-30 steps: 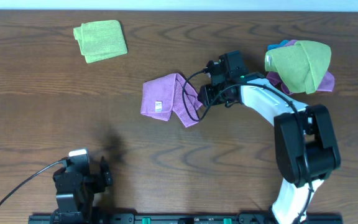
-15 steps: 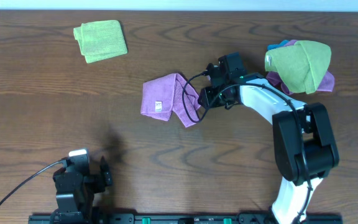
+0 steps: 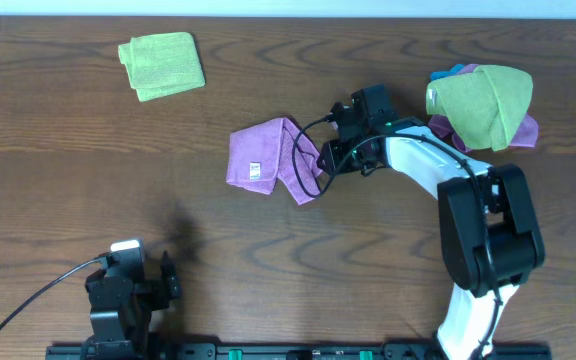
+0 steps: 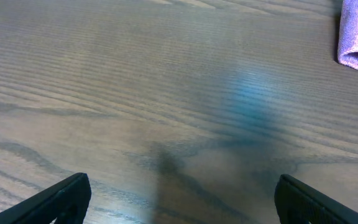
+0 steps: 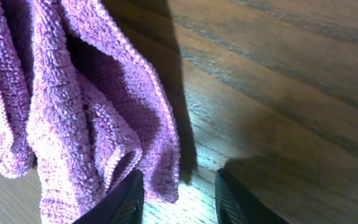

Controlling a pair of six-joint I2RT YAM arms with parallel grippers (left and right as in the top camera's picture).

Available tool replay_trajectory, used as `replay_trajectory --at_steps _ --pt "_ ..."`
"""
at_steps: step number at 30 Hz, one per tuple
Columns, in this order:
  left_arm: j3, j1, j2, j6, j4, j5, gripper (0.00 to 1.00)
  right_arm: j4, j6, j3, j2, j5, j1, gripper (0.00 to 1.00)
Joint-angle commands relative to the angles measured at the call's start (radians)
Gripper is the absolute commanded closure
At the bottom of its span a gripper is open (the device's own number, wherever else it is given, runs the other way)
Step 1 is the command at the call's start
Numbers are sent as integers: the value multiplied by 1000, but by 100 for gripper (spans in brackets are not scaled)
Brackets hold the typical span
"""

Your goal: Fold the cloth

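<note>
right wrist | right gripper [image 5: 180,194] narrowly parted, empty, at cloth [image 5: 73,112] edge | left gripper [image 4: 182,191] wide apart, empty

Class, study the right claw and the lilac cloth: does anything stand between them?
Nothing visible does. In the right wrist view the open right claw sits right at the bunched edge of the cloth, with only bare wooden table beside it. The green towel and the heaped cloths lie well away.
</note>
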Motion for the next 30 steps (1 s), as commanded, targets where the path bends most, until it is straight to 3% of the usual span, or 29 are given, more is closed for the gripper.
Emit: replay_trajectory --at_steps 1,8,10,12,13,20,30 --pt "-9 0 -6 14 -68 -11 5 -2 12 -6 39 -14 15 64" --pt "-9 0 -6 14 -68 -11 5 12 12 -6 40 -13 36 71" --pt "-9 0 -6 14 -68 -11 4 13 11 -6 40 -3 36 78" --pt "-9 0 -6 14 -68 -11 5 12 10 -6 39 27 34 97" --pt "-9 0 -6 14 -68 -11 5 9 8 -6 37 38 33 99" --pt "-9 0 -6 14 -68 -11 5 -25 -19 -5 -76 31 15 99" --pt "-9 0 -6 14 -68 -11 5 -100 -45 -5 -515 -32 51 99"
